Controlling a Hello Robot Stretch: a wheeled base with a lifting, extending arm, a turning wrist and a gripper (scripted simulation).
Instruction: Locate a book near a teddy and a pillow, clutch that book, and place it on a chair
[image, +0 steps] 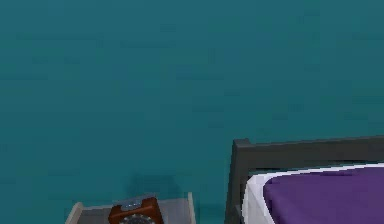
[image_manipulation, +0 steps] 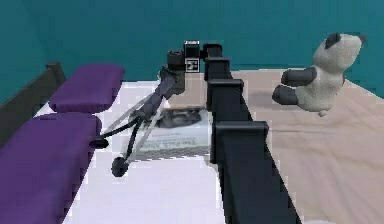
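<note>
**Arm side view.** The arm (image_manipulation: 236, 150), a dark square bar, rises from the lower edge across a bed (image_manipulation: 170, 195). The claw (image_manipulation: 110, 154) hangs at the arm's far end, its two thin fingers (image_manipulation: 135, 125) slanting down and to the left over the white sheet. The book (image_manipulation: 176, 135) lies flat on the sheet just right of the fingertips, partly behind the fingers. It reaches to the arm's left edge. The book rests on the sheet behind the claw, and the claw holds nothing; its fingers are set apart. Left of the claw lie two purple pillows. The nearer pillow (image_manipulation: 40, 165) has its edge just beside the fingertips, and the farther pillow (image_manipulation: 88, 85) lies up the sheet. A dark headboard (image_manipulation: 30, 100) bounds them. The teddy (image_manipulation: 318, 78) sits well right of the claw, beyond the arm, on a beige cover (image_manipulation: 330, 165). Bare sheet runs from the fingertips to the lower edge. A teal wall (image_manipulation: 110, 30) closes the far side.

**Forward view.** The teal wall stands close ahead. Along the bottom edge are a pale nightstand (image: 175, 208) with a brown object (image: 135, 212) on it and, at the right, the headboard post and a purple pillow.
</note>
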